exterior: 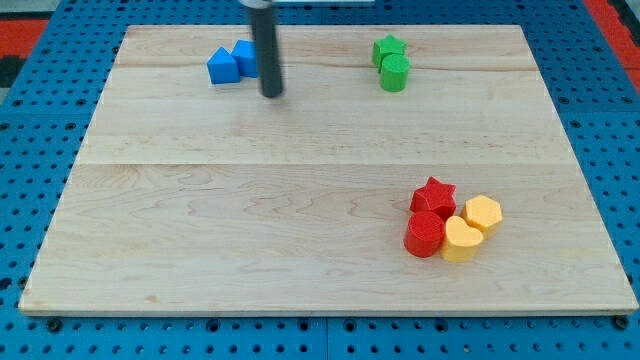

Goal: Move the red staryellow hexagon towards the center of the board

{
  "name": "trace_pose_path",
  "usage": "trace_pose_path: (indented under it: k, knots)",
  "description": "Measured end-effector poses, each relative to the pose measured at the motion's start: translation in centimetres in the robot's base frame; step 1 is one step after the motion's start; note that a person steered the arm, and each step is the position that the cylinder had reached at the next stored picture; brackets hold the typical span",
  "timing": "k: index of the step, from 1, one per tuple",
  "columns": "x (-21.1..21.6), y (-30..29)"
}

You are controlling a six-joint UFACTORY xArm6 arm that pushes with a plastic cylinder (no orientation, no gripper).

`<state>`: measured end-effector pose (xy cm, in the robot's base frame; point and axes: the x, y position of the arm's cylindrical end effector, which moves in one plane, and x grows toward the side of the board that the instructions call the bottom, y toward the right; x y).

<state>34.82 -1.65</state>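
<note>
The red star [434, 194] and the yellow hexagon [484, 213] lie at the view's lower right of the wooden board [250, 230]. A red cylinder [425, 234] and a yellow heart [461, 240] touch them in one tight cluster. My tip [272, 94] stands near the view's top, left of centre, just right of the blue blocks and far from the red and yellow cluster.
Two blue blocks [232, 63] sit together at the view's top left. A green star [389, 48] and a green cylinder [395, 73] sit together at the view's top, right of centre. A blue pegboard [30, 150] surrounds the board.
</note>
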Motion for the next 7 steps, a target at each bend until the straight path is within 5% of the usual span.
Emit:
trace_pose_path:
  k: [3,5,7]
  knots:
    - [11.6,30.1]
    - [18.9,16.1]
    - [14.6,10.6]
